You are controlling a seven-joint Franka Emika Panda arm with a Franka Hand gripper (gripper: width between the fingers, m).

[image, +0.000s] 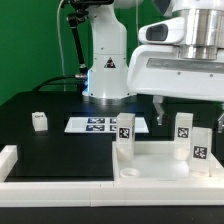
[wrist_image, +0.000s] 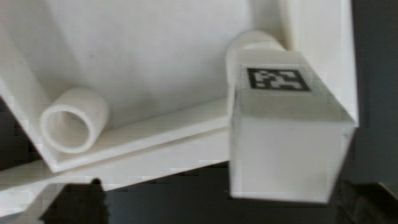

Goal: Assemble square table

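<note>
the square table's top [image: 155, 160] lies in the lower right of the exterior view, rim up, just beside the border rail [image: 50, 186] that runs along the frame's lower edge. three legs stand upright on it: the left leg [image: 125, 135], the middle leg [image: 183, 129] and the right leg [image: 200, 146]. a fourth leg [image: 38, 121] sits alone on the black table [image: 60, 145] at middle left, well apart. the end effector [image: 188, 106] hangs above the right leg, fingers spread, gripping nothing. whether the standing legs are seated i cannot tell. this looks like the leg-fitting step. the next move likely calls for a straight descent around the right leg, then a firm squeeze on its flat sides.
</note>
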